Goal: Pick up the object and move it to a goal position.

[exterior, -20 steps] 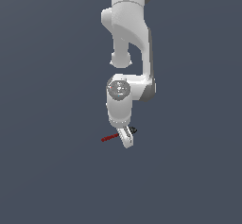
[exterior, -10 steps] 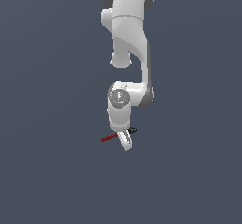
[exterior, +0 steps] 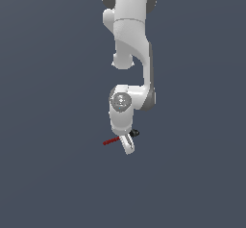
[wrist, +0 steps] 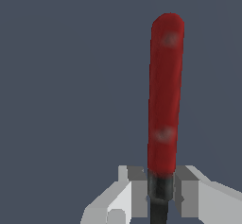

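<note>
Here the exterior view shows the arm (exterior: 129, 44) reaching down with the gripper (exterior: 127, 143) at its low end. The spoon (exterior: 115, 140) crosses the fingers. Its red handle runs out toward the exterior view's left and slightly downward, and its black head (exterior: 135, 133) shows just past the gripper on the exterior view's right. The long axis therefore lies across the gripper, not along it. Only plain grey surrounds the tool. Whether the spoon rests on a surface or hangs clear of one cannot be told from this view. No goal marker is visible.

In the wrist view the handle (wrist: 164, 95) extends straight up the picture. The dark neck (wrist: 159, 190) of the spoon sits between the two fingers (wrist: 137, 185). Both pads bear on the neck from opposite sides, so the jaws are nearly closed and pinch the spoon at the junction of handle and head. No gap shows between pad and neck.

Judgement: the grasp appears made. The transfer depends on this narrow pinch preventing the long handle from pivoting.
</note>
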Tool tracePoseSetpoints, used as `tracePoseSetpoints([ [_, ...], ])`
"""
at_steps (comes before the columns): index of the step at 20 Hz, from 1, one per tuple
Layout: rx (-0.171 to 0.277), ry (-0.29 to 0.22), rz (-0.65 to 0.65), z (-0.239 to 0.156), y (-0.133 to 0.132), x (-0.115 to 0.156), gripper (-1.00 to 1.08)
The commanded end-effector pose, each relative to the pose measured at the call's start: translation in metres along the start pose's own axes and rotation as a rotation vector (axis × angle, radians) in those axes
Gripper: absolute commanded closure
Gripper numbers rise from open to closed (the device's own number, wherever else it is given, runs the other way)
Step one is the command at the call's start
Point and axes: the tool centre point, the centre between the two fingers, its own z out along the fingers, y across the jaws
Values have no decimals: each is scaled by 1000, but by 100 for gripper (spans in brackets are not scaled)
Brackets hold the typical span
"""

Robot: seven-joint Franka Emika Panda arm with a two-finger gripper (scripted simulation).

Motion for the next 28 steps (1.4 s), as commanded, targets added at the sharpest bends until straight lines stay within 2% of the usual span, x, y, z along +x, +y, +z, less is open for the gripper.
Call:
tracePoseSetpoints([
  [1, 0, 0, -1, 0, 0, -1, 108],
  [8, 0, 0, 0, -3, 0, -1, 108],
  [14, 0, 0, 0, -25, -4, -9, 108],
  [19, 0, 0, 0, -62, -9, -23, 108],
  [28, 0, 1, 1, -157, -24, -56, 108],
])
